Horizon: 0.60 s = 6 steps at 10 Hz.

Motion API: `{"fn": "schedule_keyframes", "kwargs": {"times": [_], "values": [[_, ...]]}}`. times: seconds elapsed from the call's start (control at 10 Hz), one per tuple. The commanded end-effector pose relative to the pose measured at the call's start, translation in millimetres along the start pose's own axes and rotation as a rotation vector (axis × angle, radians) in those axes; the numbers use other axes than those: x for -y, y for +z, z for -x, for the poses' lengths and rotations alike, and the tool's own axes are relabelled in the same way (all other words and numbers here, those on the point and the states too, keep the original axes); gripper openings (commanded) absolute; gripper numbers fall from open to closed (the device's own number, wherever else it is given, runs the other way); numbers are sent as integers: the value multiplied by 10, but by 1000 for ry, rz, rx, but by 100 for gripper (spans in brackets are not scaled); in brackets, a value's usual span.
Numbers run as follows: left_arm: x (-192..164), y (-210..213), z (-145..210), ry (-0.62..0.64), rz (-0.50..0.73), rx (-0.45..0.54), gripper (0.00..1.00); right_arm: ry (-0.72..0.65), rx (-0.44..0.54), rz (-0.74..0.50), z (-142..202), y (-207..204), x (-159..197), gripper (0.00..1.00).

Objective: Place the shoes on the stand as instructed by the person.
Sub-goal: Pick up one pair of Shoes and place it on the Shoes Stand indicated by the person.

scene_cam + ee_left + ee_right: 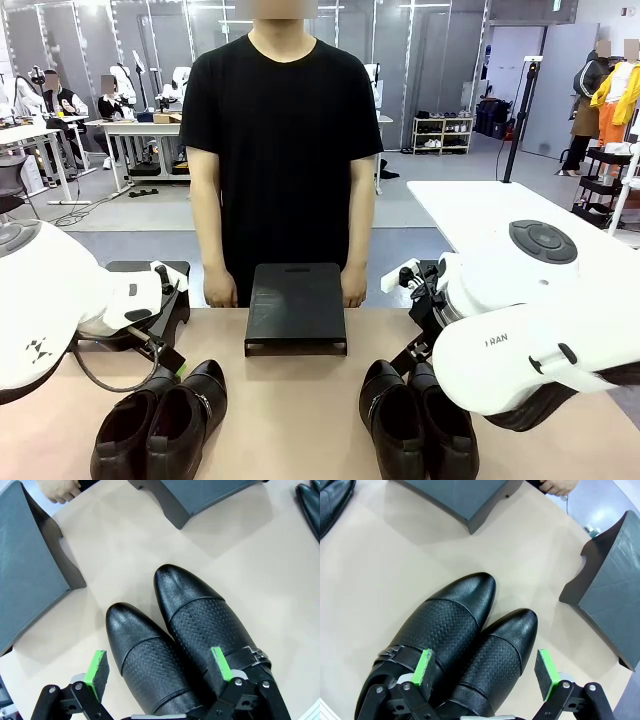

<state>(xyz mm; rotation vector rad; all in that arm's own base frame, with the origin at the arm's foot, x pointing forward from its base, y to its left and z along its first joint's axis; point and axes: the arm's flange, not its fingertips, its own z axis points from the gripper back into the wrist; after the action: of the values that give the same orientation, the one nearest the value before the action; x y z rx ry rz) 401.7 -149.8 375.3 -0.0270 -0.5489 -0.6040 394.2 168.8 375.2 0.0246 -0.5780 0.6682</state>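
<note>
Left gripper (159,667) and right gripper (484,670) hover open-jawed over the shoes (200,625) — stand (296,300) bare; picking probably waits on the person's (285,130) cue.

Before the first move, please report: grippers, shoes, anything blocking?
Left gripper open over left pair; right gripper open over right pair. Both pairs on table, none on stand. Person's hands rest beside stand.

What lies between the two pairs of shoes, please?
Bare tabletop, as the front view shows, between the left pair and the right pair; the black stand sits farther back.
</note>
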Motion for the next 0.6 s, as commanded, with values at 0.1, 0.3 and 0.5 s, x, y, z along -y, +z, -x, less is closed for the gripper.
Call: {"fn": "schedule_keyframes", "kwargs": {"times": [0.1, 0.3, 0.5], "values": [[-223, 353, -241, -30, 96, -13, 100, -5, 8, -82, -312, 323, 119, 100], [-394, 726, -369, 12, 278, 22, 100, -63, -1, -188, -504, 632, 249, 100], [-572, 1077, -368, 47, 508, 33, 100, -140, -21, -375, -543, 997, 490, 100]]}}
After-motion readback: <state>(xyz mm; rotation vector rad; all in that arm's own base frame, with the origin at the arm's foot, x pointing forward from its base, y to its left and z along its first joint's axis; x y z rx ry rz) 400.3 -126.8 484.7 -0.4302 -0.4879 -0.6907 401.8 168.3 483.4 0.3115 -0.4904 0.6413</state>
